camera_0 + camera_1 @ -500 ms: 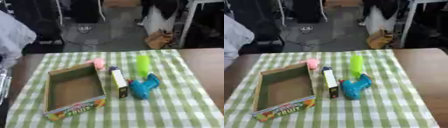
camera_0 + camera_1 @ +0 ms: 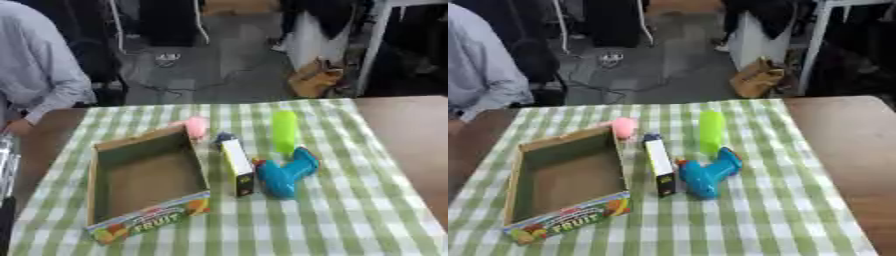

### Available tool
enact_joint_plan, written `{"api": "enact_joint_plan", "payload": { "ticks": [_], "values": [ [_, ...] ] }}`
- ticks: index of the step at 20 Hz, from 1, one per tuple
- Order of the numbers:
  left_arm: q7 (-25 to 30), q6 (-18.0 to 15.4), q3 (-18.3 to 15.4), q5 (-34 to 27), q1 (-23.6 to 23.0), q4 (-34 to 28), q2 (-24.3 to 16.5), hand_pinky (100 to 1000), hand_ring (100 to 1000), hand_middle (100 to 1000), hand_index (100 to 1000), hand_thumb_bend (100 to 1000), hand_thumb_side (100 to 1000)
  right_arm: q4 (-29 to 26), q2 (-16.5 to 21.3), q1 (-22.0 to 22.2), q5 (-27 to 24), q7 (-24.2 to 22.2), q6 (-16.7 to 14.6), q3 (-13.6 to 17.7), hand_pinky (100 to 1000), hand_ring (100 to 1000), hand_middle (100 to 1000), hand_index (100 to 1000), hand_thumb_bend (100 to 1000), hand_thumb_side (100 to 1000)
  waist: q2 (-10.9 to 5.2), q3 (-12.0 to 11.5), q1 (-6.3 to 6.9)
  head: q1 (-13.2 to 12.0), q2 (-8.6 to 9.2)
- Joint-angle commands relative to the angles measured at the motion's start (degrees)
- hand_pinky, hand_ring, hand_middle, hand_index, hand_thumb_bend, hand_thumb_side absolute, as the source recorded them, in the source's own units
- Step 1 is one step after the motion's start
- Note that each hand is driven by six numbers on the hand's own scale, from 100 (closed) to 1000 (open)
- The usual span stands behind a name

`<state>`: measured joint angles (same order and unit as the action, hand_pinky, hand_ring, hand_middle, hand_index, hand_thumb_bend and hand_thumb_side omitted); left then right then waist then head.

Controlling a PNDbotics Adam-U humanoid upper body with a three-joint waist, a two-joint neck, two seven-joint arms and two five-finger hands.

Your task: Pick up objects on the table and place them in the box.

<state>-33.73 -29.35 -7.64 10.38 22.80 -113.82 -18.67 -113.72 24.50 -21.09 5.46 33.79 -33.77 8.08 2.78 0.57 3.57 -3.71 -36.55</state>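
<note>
We saw neither hand, so we could not tell the state of their fingers. On the green-checked tabletop (image 2: pixel 367 210) stood an open cardboard fruit box (image 2: pixel 144 182). Beside it lay 5 objects: a pink lump (image 2: pixel 195 127), a small dark blue object, a long yellow-and-black carton (image 2: pixel 236 164), a lime-green cylinder (image 2: pixel 284 131) and a teal toy gun (image 2: pixel 285 172).

Green-white checked cloth (image 2: pixel 350 210) covers most of brown table (image 2: pixel 846 150), bare wood at right edge. Beyond far edge: brown paper bag (image 2: pixel 756 77) on grey floor (image 2: pixel 227 65) w/ cables.
</note>
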Motion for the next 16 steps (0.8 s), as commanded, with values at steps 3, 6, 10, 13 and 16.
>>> {"api": "enact_joint_plan", "payload": {
  "ticks": [3, 6, 10, 13, 16],
  "values": [
    [-0.20, -0.09, -0.36, 0.11, 0.95, -0.77, -0.68, 795, 843, 904, 953, 120, 1000, -0.88, 2.40, -0.73, -0.09, 0.65, -0.22, 0.13, 871, 881, 896, 911, 100, 1000, -1.09, -0.12, -1.03, 0.31, 0.37],
    [-0.14, -0.07, -0.28, 0.04, 0.95, -0.77, -0.68, 795, 843, 904, 953, 121, 1000, -0.88, 4.09, -1.34, -0.25, -0.20, 1.69, -0.32, 870, 880, 891, 911, 100, 1000, -1.17, -0.25, -1.13, 0.61, 0.17],
    [0.06, 0.02, -0.05, -0.09, 0.83, -0.77, -0.72, 795, 842, 904, 953, 119, 1000, -0.88, 10.00, -3.70, 1.01, -5.92, 11.61, -2.01, 866, 879, 861, 889, 100, 1000, -1.41, -0.77, -1.58, 1.78, 0.57],
    [0.23, 0.09, 0.08, -0.19, 0.75, -0.77, -0.85, 795, 842, 904, 952, 118, 1000, -0.88, 14.57, -5.76, 4.09, -13.09, 19.26, -2.99, 874, 888, 871, 893, 100, 1000, -1.52, -1.02, -1.81, 2.19, 0.59],
    [0.41, 0.18, 0.24, -0.32, 0.67, -0.77, -0.92, 795, 842, 904, 952, 118, 1000, -0.88, 19.12, -8.17, 10.82, -25.17, 25.17, -4.51, 880, 895, 875, 894, 100, 1000, -1.70, -1.25, -2.10, 2.59, 0.49]
  ]
}}
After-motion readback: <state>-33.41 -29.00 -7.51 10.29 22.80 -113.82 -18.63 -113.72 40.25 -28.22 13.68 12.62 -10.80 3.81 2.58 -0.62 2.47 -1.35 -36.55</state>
